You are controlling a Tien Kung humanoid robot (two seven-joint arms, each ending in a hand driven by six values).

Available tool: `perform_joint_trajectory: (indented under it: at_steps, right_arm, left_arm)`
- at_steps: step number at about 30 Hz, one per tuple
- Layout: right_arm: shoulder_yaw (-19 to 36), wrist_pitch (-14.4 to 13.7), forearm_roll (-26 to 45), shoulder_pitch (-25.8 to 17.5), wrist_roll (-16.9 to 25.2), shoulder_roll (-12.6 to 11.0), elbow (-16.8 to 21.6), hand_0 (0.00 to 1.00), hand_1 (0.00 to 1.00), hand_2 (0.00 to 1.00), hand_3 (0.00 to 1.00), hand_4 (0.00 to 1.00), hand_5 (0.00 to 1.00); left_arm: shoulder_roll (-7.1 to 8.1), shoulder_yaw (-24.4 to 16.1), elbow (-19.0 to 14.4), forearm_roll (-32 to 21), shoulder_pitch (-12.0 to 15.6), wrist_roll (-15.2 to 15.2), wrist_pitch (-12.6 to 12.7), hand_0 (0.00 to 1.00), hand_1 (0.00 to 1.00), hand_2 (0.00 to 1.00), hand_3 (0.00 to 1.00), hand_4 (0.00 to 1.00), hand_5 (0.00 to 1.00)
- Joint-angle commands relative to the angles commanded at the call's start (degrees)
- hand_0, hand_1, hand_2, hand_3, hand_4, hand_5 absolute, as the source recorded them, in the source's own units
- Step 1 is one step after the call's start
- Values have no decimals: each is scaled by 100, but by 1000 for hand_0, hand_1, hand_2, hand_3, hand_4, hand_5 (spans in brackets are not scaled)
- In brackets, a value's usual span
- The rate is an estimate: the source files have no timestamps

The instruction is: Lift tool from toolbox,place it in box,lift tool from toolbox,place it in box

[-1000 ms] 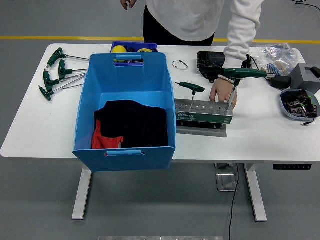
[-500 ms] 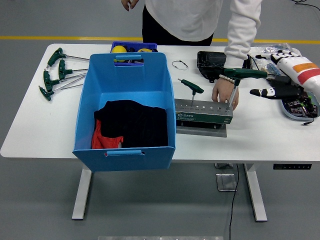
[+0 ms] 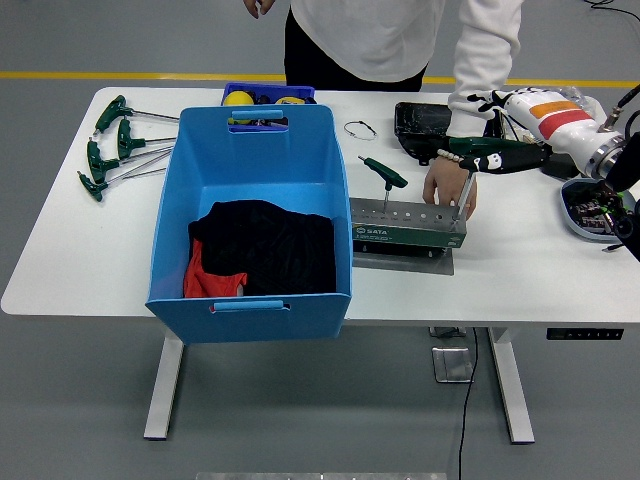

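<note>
White table (image 3: 90,270), right hand (image 3: 515,155) now reaching tool (image 3: 487,148)

White bench (image 3: 90,270) on two pale metal legs (image 3: 165,388), rounded corners, set on a smooth grey floor (image 3: 80,400). Yellow line (image 3: 120,76) painted across the floor behind it. Black cable (image 3: 466,400) hangs from the near edge; light even, soft shadows.

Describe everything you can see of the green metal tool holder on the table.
The tool holder is a long green block with a grey perforated top, lying level on a grey base plate right of the blue bin. Two green T-handle wrenches stand in its holes. A person's hand rests at its far right end.
</note>
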Motion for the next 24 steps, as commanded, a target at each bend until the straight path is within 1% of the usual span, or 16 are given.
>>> perform_joint_trajectory:
  at_steps: [3,5,6,9,11,12,16,17,19,23,24]
  right_arm:
    - [-134,245,-181,142,56,94,-246,694,610,565,763,998,575]
    - [-215,322,-244,218,59,152,-394,694,610,565,763,998,575]
    - [-247,339,-251,246,55,174,-453,673,563,513,703,998,549]
    - [-296,346,-265,313,31,242,-622,673,563,513,703,998,549]
    - [-315,301,-247,357,4,280,-727,673,563,513,703,998,549]
    - [-325,275,-247,376,-6,292,-763,496,449,417,569,998,554]
    - [-353,256,-257,412,-71,314,-823,496,449,417,569,998,554]
    - [-360,249,-256,417,-83,316,-833,347,365,346,435,998,562]
    - [-368,252,-260,419,-102,319,-842,347,365,346,435,998,562]
    - [-397,342,-249,412,-175,322,-843,347,365,346,435,998,562]
    - [-408,386,-213,410,-203,323,-840,277,288,283,365,998,582]
  left_arm:
    - [0,-37,0,65,-21,5,43,741,791,809,782,764,714]
    - [6,-49,0,89,-31,3,53,741,791,809,782,764,714]
    - [9,-53,0,98,-33,3,55,738,782,804,776,760,710]
    - [12,-69,0,127,-41,0,67,738,782,804,776,760,710]
    - [15,-56,0,113,-48,-12,77,738,782,804,776,760,710]
    - [18,-58,0,118,-50,-13,78,736,772,799,771,760,708]
    - [21,-112,0,186,-50,-2,89,736,772,799,771,760,708]
    - [21,-119,0,195,-50,-1,95,735,761,790,771,759,707]
    - [23,-129,0,207,-48,1,99,735,761,790,771,759,707]
    - [24,-185,0,270,-45,12,112,735,761,790,771,759,707]
    - [23,-190,0,271,-43,9,117,734,753,785,762,757,703]
